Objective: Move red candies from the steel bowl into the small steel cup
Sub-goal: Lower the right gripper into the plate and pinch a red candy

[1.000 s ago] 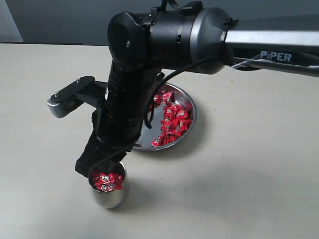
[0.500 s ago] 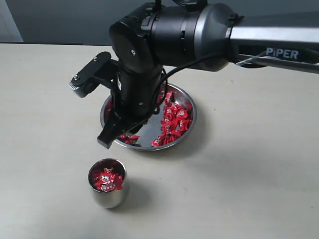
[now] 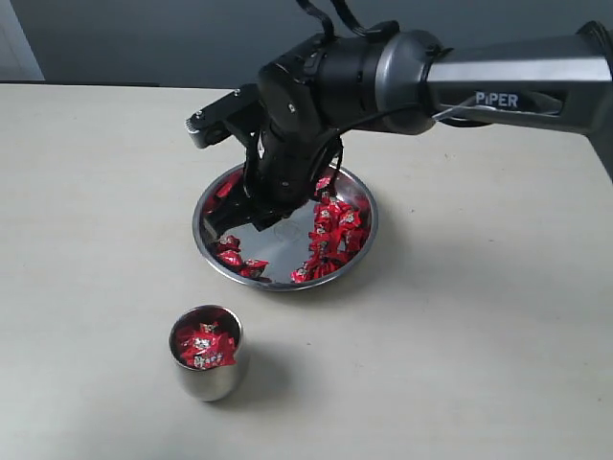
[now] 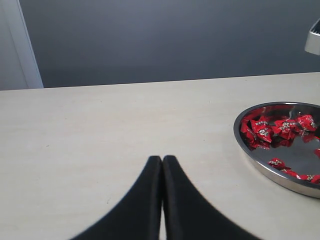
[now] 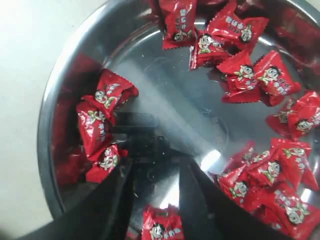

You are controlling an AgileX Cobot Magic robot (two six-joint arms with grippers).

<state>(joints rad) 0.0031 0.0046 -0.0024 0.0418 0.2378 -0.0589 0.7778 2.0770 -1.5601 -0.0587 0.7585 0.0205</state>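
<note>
Steel shows twice on the pale counter (image 3: 498, 316) in the exterior view. The steel bowl (image 3: 278, 245) sits flat with its mouth up. The small steel cup (image 3: 207, 379) stands upright, apart from the bowl on its near-left side. Red candies (image 3: 335, 230) crowd the bowl's right half, and a few lie along its left wall. More fill the cup to the brim. Their long axes, from one twisted end to the other, point every which way. The black arm (image 3: 498, 81) reaches in from the right and bends down, so the right pincer (image 3: 233, 219) hangs over the left part of the bowl, well above its floor.

In the left wrist view, the left pincer (image 4: 162, 161) has its two black fingers pressed together with nothing between them. It is high over bare counter. The bowl lies off to one side, well apart from this pincer, with shiny wrappers bunched against its far wall.

In the right wrist view, the right pincer (image 5: 155, 172) is spread. Bare, scuffed steel shows between its tips and nothing is pinched. One candy (image 5: 161, 227) lies in the gap between the fingers. Three more (image 5: 100, 131) sit against the bowl wall beside one finger. The wrappers are glossy red and crinkled, each printed with a small white face.
</note>
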